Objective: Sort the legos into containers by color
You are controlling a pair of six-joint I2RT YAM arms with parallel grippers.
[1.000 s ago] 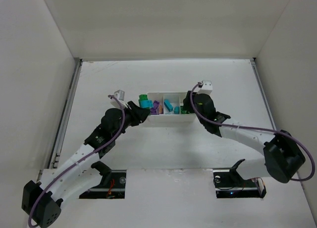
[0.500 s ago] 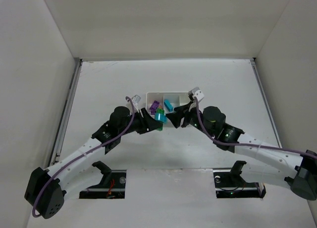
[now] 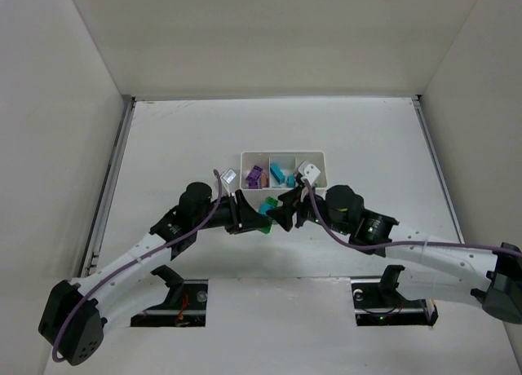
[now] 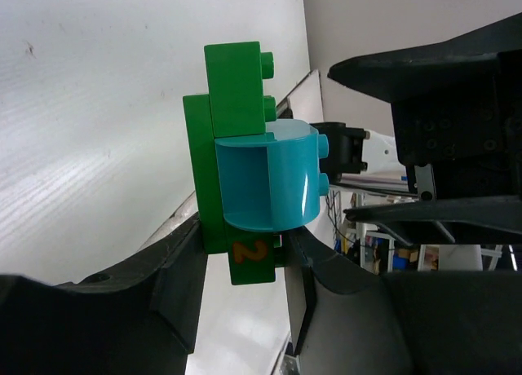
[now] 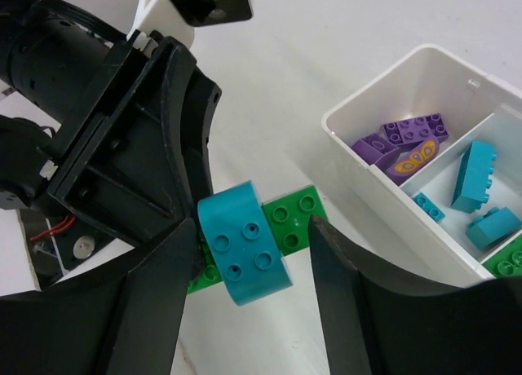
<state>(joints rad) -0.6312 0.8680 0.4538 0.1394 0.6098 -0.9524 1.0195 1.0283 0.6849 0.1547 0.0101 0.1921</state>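
Your left fingers (image 4: 175,297) are clenched on the lower end of a joined stack of green plastic bricks (image 4: 232,130), which carries a rounded cyan brick (image 5: 243,253) on its side. They hold it over the white bench (image 3: 179,138), just in front of the tray's near wall. The stack's long axis runs out along that grip and lies across the gap of your right fingers (image 5: 359,310). Those stand parted, holding nothing, one on either side of the cyan brick; whether they touch it I cannot tell. Your right arm is the one placed to pull it off. The white three-compartment plastic tray (image 5: 383,197) sits just beyond.
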